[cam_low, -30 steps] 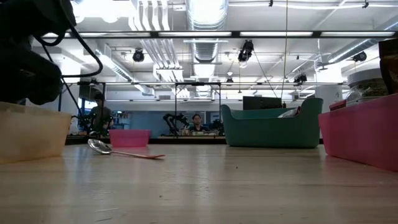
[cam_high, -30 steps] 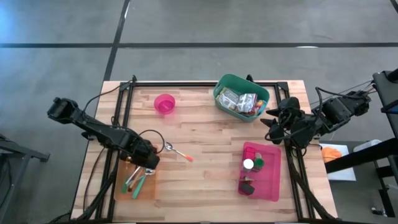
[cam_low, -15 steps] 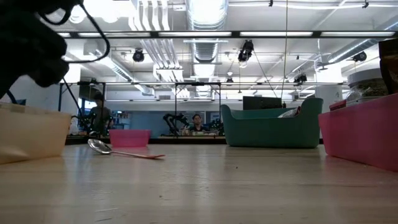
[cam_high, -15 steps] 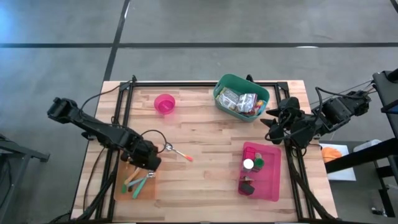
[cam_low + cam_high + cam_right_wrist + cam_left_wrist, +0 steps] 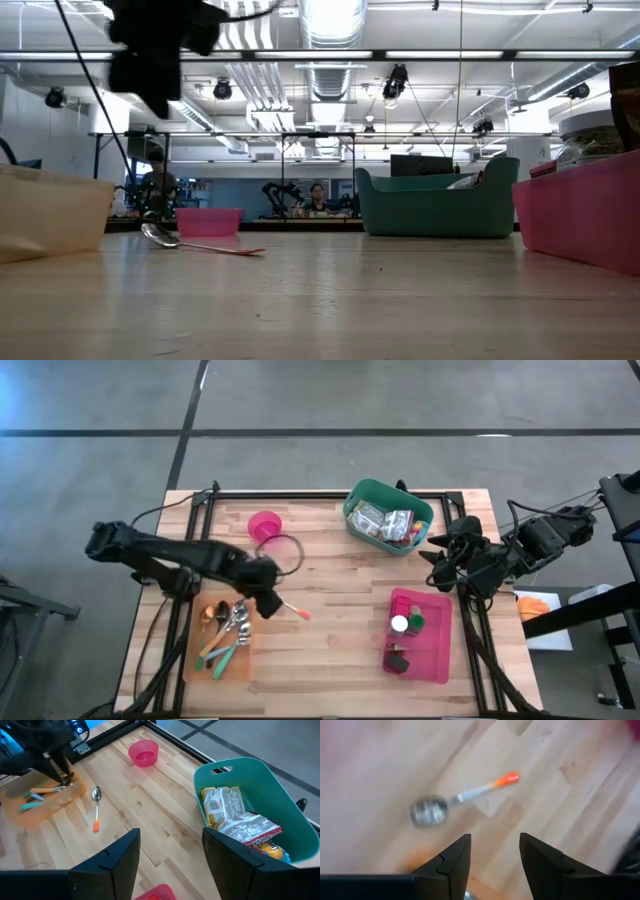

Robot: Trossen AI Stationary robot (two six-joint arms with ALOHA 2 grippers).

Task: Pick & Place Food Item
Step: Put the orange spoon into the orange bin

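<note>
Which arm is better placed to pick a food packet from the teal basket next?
Right, most likely. The right gripper hangs open at the table's right edge beside the teal basket, whose food packets show in its wrist view. The left gripper, also open, is over the spoon, across the table.

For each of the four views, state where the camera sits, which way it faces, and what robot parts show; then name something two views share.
High view: above the table, facing straight down; both arms show, left tool over the spoon.
Low view: at tabletop height, facing the room; the left arm hangs at upper left.
Left wrist view: on the left arm, facing down; its two open fingers frame the wood.
Right wrist view: on the right arm, facing across the table; its open fingers show.
Shared: the spoon and the pink bowl appear in the high and right wrist views.
</note>
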